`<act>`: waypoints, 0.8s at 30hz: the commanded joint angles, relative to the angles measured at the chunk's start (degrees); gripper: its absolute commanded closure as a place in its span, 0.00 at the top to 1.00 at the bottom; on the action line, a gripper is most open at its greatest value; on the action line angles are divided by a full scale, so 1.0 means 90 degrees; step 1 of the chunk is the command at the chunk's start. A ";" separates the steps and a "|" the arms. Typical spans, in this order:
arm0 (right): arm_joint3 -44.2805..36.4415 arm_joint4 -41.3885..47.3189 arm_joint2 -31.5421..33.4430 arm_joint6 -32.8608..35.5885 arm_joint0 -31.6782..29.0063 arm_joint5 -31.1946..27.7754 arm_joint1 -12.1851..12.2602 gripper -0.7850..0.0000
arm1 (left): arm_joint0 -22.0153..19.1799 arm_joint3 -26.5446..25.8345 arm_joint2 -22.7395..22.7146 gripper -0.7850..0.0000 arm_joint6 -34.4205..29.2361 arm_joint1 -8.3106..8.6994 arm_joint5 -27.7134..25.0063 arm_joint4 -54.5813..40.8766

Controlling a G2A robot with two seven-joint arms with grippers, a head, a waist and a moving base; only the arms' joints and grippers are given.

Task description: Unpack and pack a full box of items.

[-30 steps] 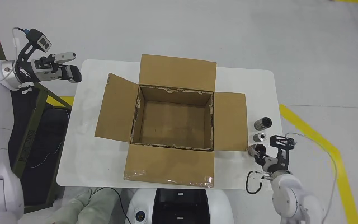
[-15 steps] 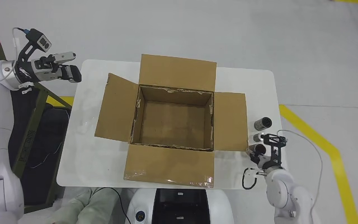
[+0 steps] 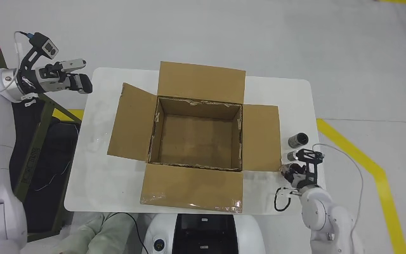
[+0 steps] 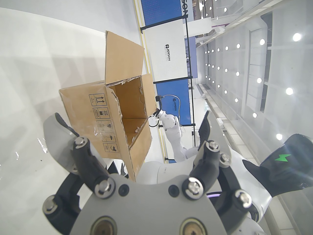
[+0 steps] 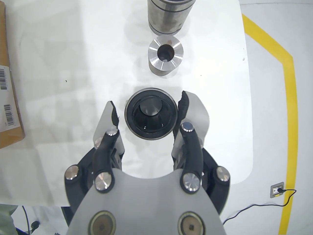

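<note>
An open cardboard box (image 3: 202,81) stands mid-table with its flaps spread and its inside bare; the left wrist view shows its side (image 4: 97,113). Three metal parts stand in a row right of it: a tall linear bearing (image 3: 297,139) (image 5: 173,3), a small steel bushing (image 3: 294,155) (image 5: 165,58), and a black-rimmed bearing (image 3: 292,169) (image 5: 150,117). My right gripper (image 3: 295,173) (image 5: 148,102) is open, with a finger on each side of the black-rimmed bearing. My left gripper (image 3: 79,82) (image 4: 132,123) hangs open and empty off the table's far left corner.
The white table (image 3: 101,165) ends close to the right of the parts, with a yellow floor line (image 5: 288,79) beyond. The box's right flap (image 3: 261,136) lies flat beside the parts. A dark stand (image 3: 38,152) is left of the table.
My right gripper has shifted left toward the box and now straddles the black-rimmed bearing. The left arm and the box have not moved.
</note>
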 commanded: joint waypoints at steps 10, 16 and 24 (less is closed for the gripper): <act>0.0078 0.0009 -0.0095 0.0103 0.0105 0.0016 0.0022 0.05 | 0.0000 0.0000 0.0000 1.00 0.0000 0.0000 0.0000 0.0000; -0.0190 0.0028 -0.0028 0.0196 0.0005 0.0068 0.0041 0.00 | 0.0000 0.0000 0.0000 1.00 0.0000 0.0000 0.0000 0.0000; -0.1078 0.0178 0.0081 0.0342 -0.0310 0.0078 0.0063 0.00 | 0.0000 0.0000 0.0000 1.00 0.0000 0.0000 0.0000 0.0000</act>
